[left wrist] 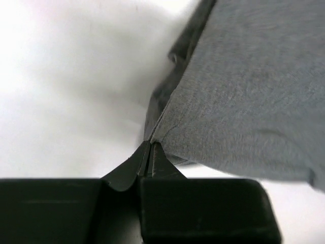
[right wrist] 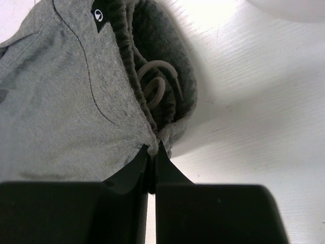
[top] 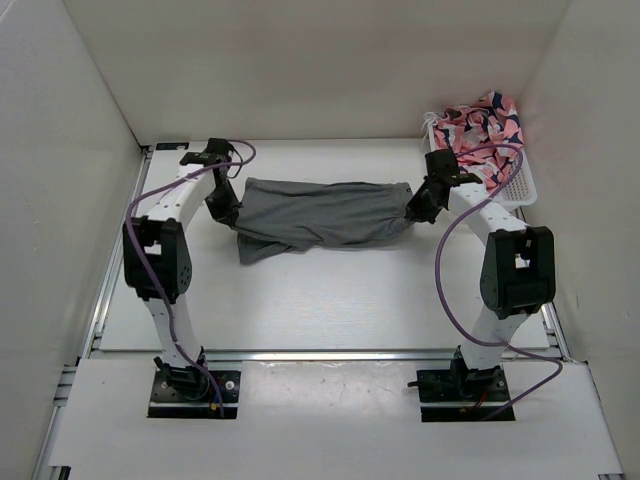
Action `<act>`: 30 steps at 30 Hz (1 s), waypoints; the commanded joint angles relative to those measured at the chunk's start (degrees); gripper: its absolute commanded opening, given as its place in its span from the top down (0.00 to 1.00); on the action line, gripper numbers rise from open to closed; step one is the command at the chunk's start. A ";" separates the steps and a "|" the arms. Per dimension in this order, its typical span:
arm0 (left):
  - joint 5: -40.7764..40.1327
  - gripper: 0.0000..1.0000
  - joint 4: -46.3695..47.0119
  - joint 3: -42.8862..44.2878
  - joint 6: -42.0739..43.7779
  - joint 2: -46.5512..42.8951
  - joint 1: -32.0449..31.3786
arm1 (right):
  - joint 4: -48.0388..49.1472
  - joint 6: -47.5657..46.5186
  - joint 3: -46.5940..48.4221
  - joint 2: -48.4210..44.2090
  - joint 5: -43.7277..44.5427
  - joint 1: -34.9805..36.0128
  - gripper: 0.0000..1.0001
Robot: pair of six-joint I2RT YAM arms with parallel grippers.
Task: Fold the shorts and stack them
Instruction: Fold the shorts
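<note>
The grey shorts (top: 320, 215) hang stretched between the two arms across the back of the table, their lower edge sagging at the left. My left gripper (top: 224, 205) is shut on the fabric at the left end; in the left wrist view its tips (left wrist: 151, 145) pinch a folded hem of the shorts (left wrist: 244, 91). My right gripper (top: 420, 205) is shut on the right end. In the right wrist view its tips (right wrist: 154, 150) pinch the gathered waistband of the shorts (right wrist: 61, 101), with the drawstring (right wrist: 157, 84) looped just above.
A white basket (top: 515, 185) holding a pink, navy and white patterned garment (top: 482, 125) stands at the back right, close behind the right arm. White walls close in the table on three sides.
</note>
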 commanded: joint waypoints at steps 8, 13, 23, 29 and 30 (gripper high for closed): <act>8.64 0.61 4.68 -16.02 -1.43 -8.74 -2.87 | -1.54 -0.22 -0.92 -2.64 2.58 0.02 0.98; 12.42 0.00 8.28 -20.15 -1.43 -5.39 -2.87 | -1.54 -0.75 -0.92 -2.64 2.05 0.02 0.54; 11.12 0.40 10.48 -20.16 -4.16 -0.39 -4.54 | 0.31 -0.23 -1.98 -0.70 0.20 0.02 0.39; 6.02 0.89 9.87 -19.55 -4.16 -0.91 -4.01 | 0.84 -0.22 -3.73 0.70 0.20 0.55 0.90; 5.06 0.89 9.17 -19.55 -4.16 -1.52 -4.01 | 0.84 -0.22 -4.69 0.01 0.72 0.55 0.96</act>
